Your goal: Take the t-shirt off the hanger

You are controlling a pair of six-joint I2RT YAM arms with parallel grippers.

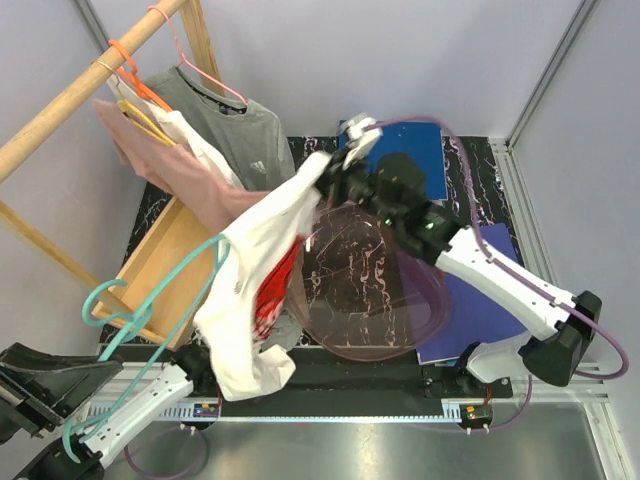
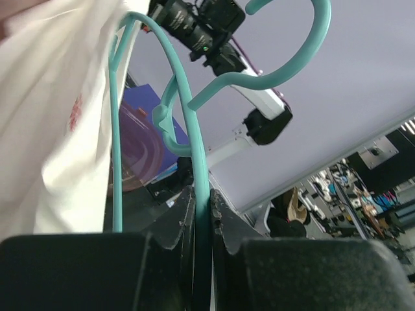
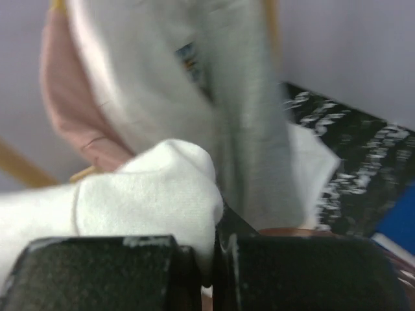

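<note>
Left gripper (image 2: 202,194) was clamped nearly shut on a thin bar of the teal hanger (image 2: 196,146). The wrist view showed the bar pinched between both fingers and the hook curling up above them.

Right gripper (image 3: 209,259) was fully closed on a bunched fold of the white t-shirt (image 1: 250,290), with fabric bulging out over the fingertips. In the top view it sat up at the shirt's far end, out over the middle of the tabletop (image 1: 480,180).

The t-shirt was off the tabletop, stretched on a diagonal from the right gripper down toward the left arm at the near edge. A red print showed on its inner fold. It was off the hanger, since both teal shoulders showed clear of the white fabric while the hook stuck out to the left.

Behind, on the wooden rail (image 1: 70,100), hung a grey shirt (image 1: 240,135) and a pink garment (image 1: 170,170). A wooden tray (image 1: 165,265) lay under the shirt's left side. A clear pinkish bin (image 1: 370,290) sat just right of it, partly on a blue mat (image 1: 470,320).
</note>
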